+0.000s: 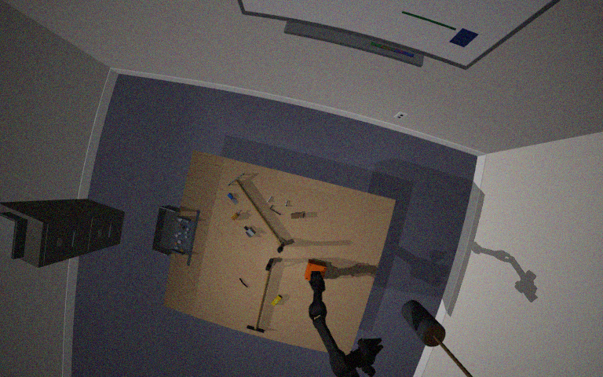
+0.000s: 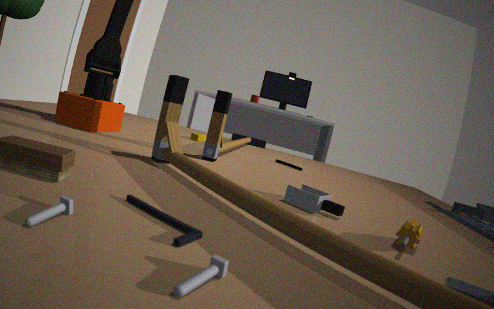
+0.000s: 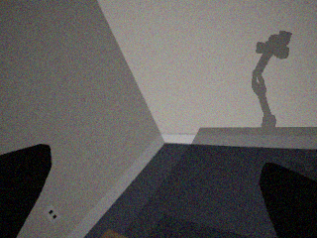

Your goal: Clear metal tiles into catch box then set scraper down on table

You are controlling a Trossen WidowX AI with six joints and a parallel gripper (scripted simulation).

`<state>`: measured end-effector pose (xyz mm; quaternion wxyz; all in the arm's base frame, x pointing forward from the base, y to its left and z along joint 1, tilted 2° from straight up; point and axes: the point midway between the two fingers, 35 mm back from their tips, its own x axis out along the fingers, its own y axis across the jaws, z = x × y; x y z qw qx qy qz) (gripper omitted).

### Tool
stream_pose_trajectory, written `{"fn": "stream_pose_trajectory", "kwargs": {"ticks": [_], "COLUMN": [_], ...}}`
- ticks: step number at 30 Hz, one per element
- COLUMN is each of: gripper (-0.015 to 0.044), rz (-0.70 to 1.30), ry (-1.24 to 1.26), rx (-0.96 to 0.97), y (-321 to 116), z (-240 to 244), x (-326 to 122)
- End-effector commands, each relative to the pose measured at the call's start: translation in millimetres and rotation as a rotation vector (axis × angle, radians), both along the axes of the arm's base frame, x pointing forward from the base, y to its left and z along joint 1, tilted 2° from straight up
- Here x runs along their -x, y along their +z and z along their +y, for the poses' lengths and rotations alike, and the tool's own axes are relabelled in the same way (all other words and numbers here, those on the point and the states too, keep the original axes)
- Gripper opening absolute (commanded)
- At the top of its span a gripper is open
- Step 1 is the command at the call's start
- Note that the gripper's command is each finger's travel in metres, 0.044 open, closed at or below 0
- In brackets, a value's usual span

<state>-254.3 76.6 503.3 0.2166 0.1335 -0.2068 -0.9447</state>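
Note:
My gripper (image 3: 157, 161) is open and empty, raised off the table's side and facing a room corner; the scraper is not between the fingers. A long wooden-handled tool with a thin grey head, which looks like the scraper (image 1: 260, 210) (image 2: 287, 218), lies diagonally on the table; its upright grip (image 2: 171, 116) stands at the end nearer the arm. The steel bench plate (image 1: 191, 251) and dark catch box (image 1: 164, 232) are at the table's left edge. Several small metal tiles (image 1: 178, 234) show there, too small to tell whether on the plate or in the box.
A second long tool (image 1: 263, 298) (image 2: 235, 144) has a black bar head. An orange arm base (image 1: 310, 269) (image 2: 91, 112), brown block (image 1: 297, 214) (image 2: 32, 156), hex key (image 2: 163, 218), yellow block (image 1: 276, 300) (image 2: 198, 137), gear (image 2: 410, 233), grey clip (image 2: 305, 198) and bolts (image 2: 198, 279) are on the table.

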Motion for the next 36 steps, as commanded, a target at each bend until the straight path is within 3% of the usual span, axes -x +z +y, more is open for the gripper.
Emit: {"fn": "stream_pose_trajectory", "kwargs": {"ticks": [1, 9, 26, 36], "gripper": [0.044, 0.044, 0.0, 0.0], "rz": [0.009, 0.015, -0.128, -0.208], "ry": [0.076, 0.148, -0.077, -0.225], "rx": [0.01, 0.022, 0.15, 0.243], "y": [3.1, 5.5, -13.8, -27.0], "z": [-15.3, -30.6, 25.8, 63.0], "x": [4.3, 7.7, 13.9, 11.4]}}
